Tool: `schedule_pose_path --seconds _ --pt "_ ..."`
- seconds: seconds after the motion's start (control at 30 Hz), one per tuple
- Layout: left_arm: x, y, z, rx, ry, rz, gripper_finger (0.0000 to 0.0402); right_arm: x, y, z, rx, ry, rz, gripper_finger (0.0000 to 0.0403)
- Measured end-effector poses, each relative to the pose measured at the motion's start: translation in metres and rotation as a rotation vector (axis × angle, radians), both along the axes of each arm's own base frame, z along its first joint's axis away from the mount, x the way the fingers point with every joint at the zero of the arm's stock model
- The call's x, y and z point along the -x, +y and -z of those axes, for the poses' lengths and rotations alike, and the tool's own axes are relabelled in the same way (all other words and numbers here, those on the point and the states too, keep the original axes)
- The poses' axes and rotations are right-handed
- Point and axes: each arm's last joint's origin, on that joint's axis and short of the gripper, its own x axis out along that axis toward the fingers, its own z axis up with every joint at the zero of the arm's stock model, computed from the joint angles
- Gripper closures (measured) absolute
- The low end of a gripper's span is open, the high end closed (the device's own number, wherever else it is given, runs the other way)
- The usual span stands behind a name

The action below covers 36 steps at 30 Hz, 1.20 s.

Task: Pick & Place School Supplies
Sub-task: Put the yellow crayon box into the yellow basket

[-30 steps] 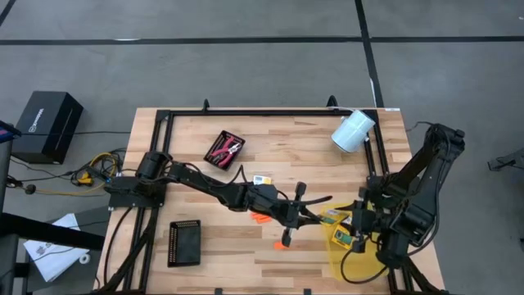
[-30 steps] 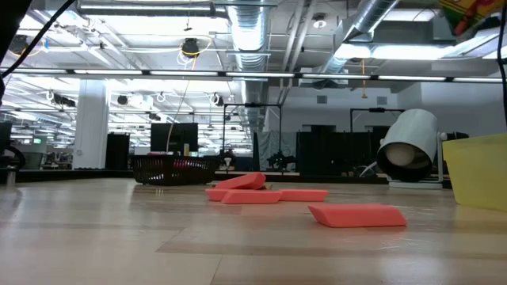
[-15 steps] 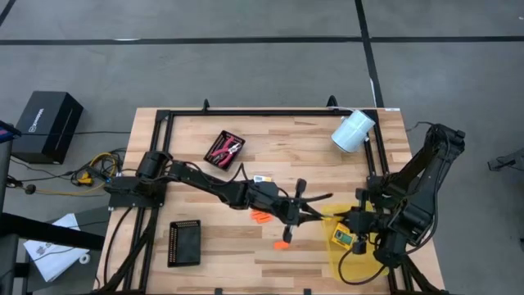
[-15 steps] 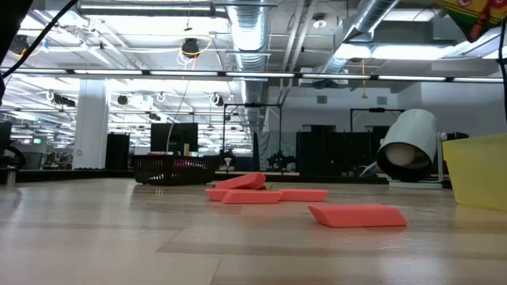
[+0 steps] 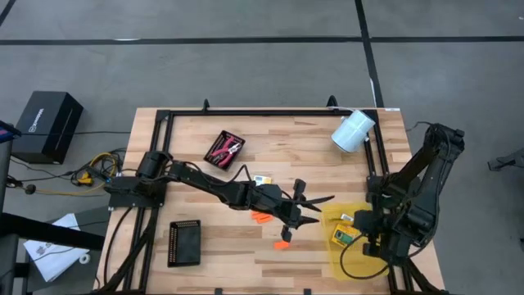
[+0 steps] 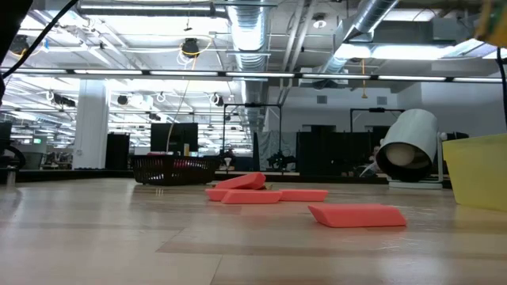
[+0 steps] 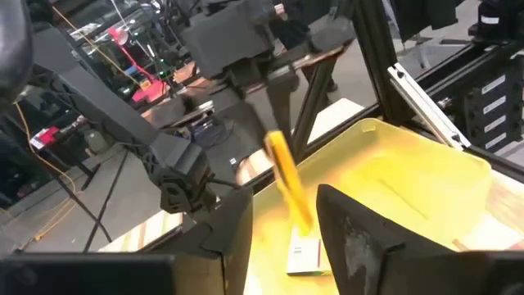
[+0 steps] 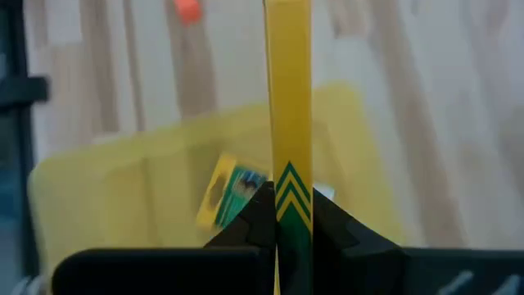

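Observation:
My right gripper hangs over the translucent yellow bin at the table's right near side, shut on a flat yellow crayon box with green marks. The left wrist view shows that box edge-on below the right gripper. My left gripper stands open just left of the bin, level with the box and apart from it. Another crayon box lies on the bin's floor. A third lies flat on the table. Orange pieces lie on the wood. My right gripper pinches the crayon box's end with the green chevrons between its two fingers, on the two flat faces. The fingers come from above, pointing down. The box hangs below them, slightly tilted, clear of the bin.
A black mesh tray with red-handled scissors sits at the far left of centre, a second mesh tray near the front left. A white lamp lies at the far right. More orange pieces lie mid-table.
My right gripper has shut on the crayon box that my left gripper held out. My left gripper has opened and let go. The right gripper has carried the box a little toward the table's right and near edges, over the bin.

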Motion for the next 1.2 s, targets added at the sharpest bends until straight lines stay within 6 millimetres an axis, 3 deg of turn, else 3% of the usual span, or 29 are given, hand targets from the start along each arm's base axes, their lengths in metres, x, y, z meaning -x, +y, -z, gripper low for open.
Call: schedule_pose_path --seconds 0.23,0.43,0.7,0.87,1.03,1.2 --pt "0.0 0.0 0.0 0.004 0.002 -0.002 0.026 0.02 0.008 0.001 -0.104 0.078 0.096 0.0379" --pt "0.001 -0.004 0.0 0.024 0.005 0.004 0.0262 0.025 0.012 0.003 -0.139 0.072 0.154 0.0374" --pt "0.002 -0.006 0.0 0.027 0.006 0.009 0.0259 0.024 0.011 0.003 -0.155 0.068 0.197 0.0226" --pt "0.002 -0.006 0.0 0.03 0.007 0.008 0.026 0.024 0.011 0.003 -0.156 0.065 0.205 0.0172" --pt "0.004 -0.012 0.006 0.084 0.077 0.009 0.0261 0.02 0.016 0.005 -0.184 0.026 0.223 0.0169" --pt "0.019 -0.025 0.036 0.124 0.29 -0.005 0.0262 0.008 0.039 0.016 -0.187 -0.106 0.153 0.0188"
